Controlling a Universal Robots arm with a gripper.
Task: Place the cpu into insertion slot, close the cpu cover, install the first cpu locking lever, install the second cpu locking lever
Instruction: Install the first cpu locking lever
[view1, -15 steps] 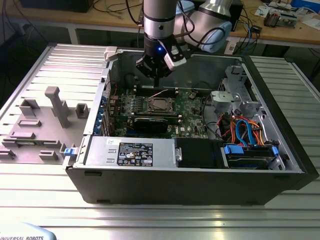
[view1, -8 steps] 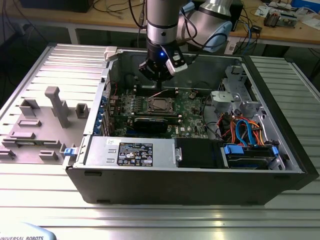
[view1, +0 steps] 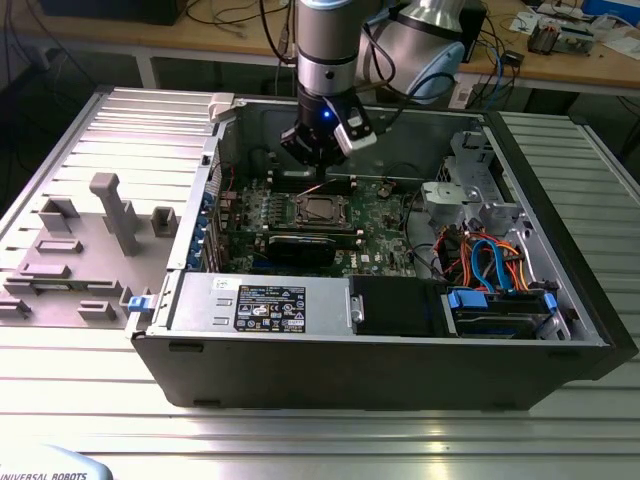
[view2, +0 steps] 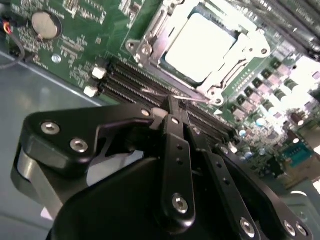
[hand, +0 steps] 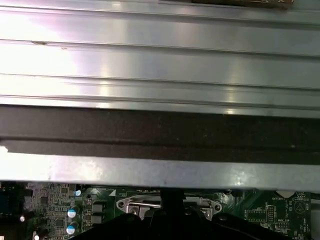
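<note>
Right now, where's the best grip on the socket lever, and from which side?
Probably the exposed stretch of the lever, from above, pinching across it: it is a thin wire running between socket and memory slots, so side access looks tight. The end effector sits at it.

1. Silver-grey arm, light-blue joint cap, small blue light glowing at the wrist.
2. Black gripper: matte linkage bars, silver screw heads throughout.
3. Black cables trail behind the arm.
</note>
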